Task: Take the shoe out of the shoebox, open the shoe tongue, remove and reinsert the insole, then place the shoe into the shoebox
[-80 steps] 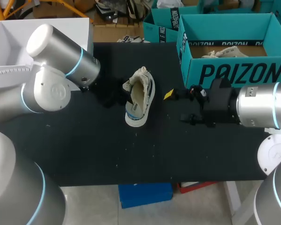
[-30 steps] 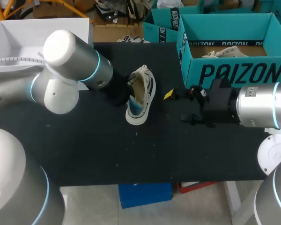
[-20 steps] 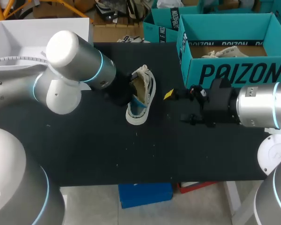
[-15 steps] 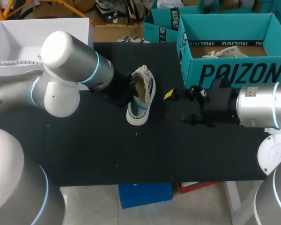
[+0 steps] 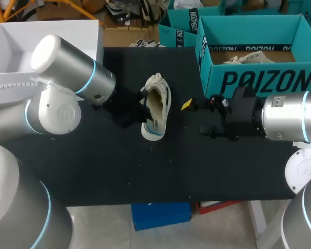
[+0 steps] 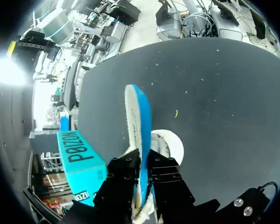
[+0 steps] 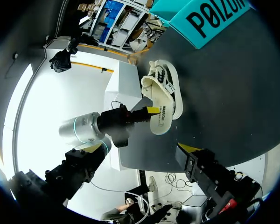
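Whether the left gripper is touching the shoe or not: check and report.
Touching the insole, not the shoe itself. The left wrist view shows the left gripper with both fingers pressed against the insole from opposite sides, with no gap on either side.

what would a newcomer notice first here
The pale shoe lies tilted at mid-table, with the left gripper clamped on its white-and-blue insole. Next comes the big teal shoebox at the table's far right, with the right gripper open and empty in front of it.
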`<action>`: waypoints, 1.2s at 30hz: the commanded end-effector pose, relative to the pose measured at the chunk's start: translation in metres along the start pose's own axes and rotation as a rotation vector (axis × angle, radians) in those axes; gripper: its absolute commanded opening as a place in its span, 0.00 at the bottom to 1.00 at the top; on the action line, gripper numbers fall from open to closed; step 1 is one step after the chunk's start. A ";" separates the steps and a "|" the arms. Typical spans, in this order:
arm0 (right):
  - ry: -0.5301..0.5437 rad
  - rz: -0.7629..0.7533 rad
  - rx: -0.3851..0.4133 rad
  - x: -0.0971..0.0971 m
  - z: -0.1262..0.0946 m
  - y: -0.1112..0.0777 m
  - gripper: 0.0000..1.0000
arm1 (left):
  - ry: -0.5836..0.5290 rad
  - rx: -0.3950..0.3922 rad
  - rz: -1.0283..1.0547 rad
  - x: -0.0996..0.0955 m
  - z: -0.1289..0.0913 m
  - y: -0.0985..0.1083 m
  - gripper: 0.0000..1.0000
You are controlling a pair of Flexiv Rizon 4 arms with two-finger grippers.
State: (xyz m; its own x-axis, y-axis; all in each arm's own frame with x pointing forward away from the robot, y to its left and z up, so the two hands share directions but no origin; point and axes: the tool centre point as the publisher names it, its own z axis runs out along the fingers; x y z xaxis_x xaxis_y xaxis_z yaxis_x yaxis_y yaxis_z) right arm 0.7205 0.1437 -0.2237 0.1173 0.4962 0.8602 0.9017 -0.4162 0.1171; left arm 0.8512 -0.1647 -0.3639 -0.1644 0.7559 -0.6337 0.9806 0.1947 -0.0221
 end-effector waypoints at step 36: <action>-0.001 0.000 0.001 0.000 0.000 0.000 1.00 | 0.108 -0.177 0.011 0.008 0.003 0.083 0.38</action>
State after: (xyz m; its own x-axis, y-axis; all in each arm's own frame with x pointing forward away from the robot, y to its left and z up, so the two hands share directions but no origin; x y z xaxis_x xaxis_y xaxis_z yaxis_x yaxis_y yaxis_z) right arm 0.7205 0.1437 -0.2237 0.1174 0.4962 0.8602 0.9017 -0.4162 0.1171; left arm 0.9317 -0.1441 -0.3741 -0.1732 0.8173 -0.5495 0.9515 0.2829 0.1208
